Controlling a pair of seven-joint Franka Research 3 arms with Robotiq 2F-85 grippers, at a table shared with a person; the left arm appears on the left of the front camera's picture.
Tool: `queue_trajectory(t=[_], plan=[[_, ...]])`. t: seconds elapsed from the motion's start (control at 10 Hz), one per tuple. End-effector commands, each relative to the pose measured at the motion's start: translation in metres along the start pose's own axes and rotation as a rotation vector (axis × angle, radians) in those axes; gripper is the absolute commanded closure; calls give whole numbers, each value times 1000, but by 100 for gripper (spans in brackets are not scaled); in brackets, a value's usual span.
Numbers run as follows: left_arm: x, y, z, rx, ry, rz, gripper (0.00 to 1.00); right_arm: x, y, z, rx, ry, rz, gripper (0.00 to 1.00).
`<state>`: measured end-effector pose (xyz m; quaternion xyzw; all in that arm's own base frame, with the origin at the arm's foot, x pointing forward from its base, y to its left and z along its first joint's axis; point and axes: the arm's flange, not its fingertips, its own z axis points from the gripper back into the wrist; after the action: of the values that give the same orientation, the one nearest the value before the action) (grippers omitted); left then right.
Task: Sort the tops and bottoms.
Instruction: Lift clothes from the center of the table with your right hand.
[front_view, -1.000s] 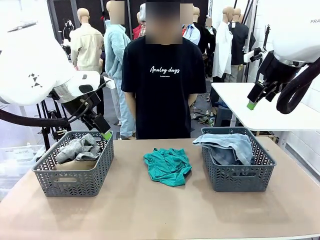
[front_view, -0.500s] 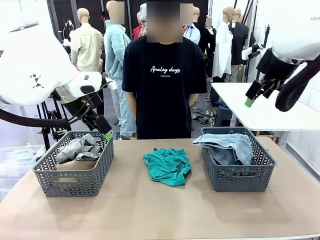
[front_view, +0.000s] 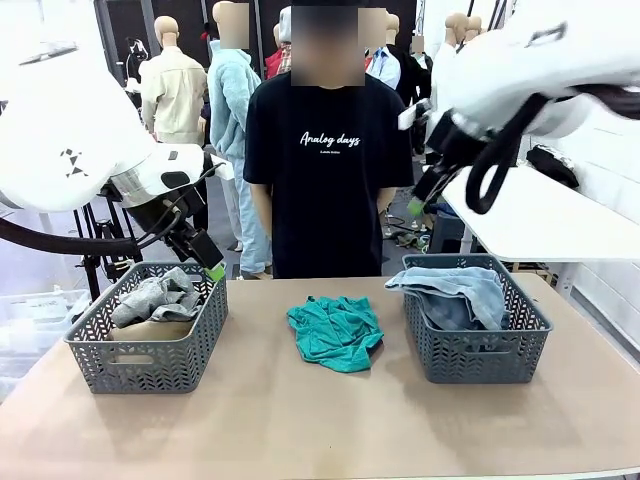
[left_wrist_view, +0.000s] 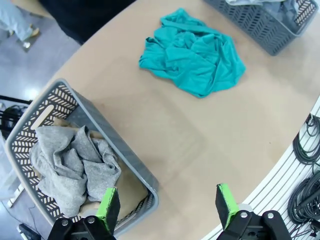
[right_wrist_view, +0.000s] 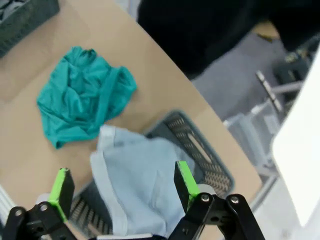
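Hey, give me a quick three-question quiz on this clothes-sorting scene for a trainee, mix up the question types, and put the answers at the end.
1. True or false: the teal tee lies inside a basket.
2. Which garment lies in the right-hand basket? A a red jumper; B the light blue denim; C the teal tee.
3. Fill in: the left gripper and the right gripper both stand ____, holding nothing.
Key: 1 false, it lies on the table; 2 B; 3 open.
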<state>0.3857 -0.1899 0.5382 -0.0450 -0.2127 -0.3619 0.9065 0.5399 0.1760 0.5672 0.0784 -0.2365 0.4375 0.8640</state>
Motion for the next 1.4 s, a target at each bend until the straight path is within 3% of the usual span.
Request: queue_trajectory(t=[0.0,0.4,0.5,0.7,1.0,1.3], plan=[[-1,2,0,-7,1,-1,0,32,-17,-29,93,38,36,0],[-1,2,0,-7,1,-1,0,46,-6,-102,295,125,41,0],[-1,2,0,-7,1,-1,0,44,-2,-88,159,72,49,0],[-1,2,0,-7,1,-1,0,44,-2,-88,159,72,49,0],[-1,2,0,-7,1,-1,0,44,20,-112,222,124,71,0],[-1,2,0,-7,1,-1,0,60,31,-178,309,215,124,0]])
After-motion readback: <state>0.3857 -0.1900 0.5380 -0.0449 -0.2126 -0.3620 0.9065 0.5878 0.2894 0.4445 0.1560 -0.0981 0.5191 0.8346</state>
